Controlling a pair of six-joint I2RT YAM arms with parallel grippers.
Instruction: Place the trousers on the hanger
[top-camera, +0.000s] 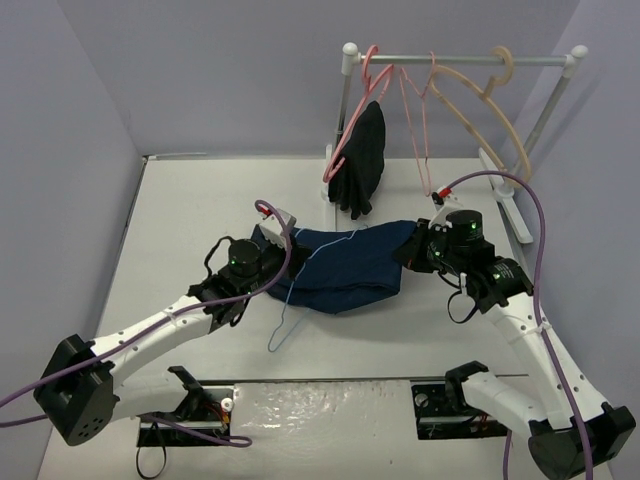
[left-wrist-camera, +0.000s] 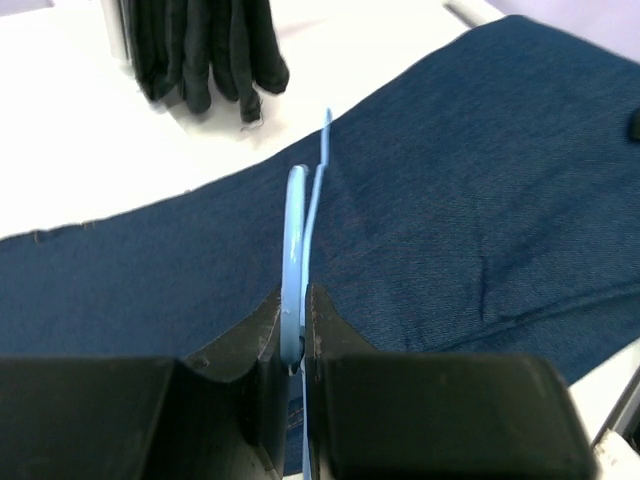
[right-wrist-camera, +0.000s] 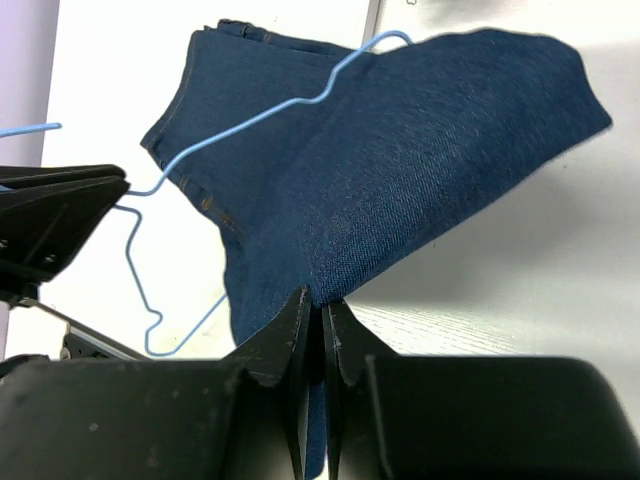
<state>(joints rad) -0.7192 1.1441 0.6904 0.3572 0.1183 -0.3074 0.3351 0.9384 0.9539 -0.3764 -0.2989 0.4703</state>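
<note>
our left claw (left-wrist-camera: 300, 335) pinches the hanger (left-wrist-camera: 296, 225), our right claw (right-wrist-camera: 320, 312) the trousers (right-wrist-camera: 420, 150). the hanger only lies across them; we judge draping is left.

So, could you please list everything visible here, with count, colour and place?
table: one, white, under everything
rack: one, white, table's far edge
trousers: one, dark blue, folded on table centre
hanger: one, light blue, across the trousers
black garment: one, black, hanging at rack's left end
pink hangers: seemingly two, pink, on the rack
beige hanger: one, beige, rack's right part
left arm, right arm: two, white and black, from near edge
left pincer: one, black, shut on the hanger
right pincer: one, black, shut on the trousers
</note>
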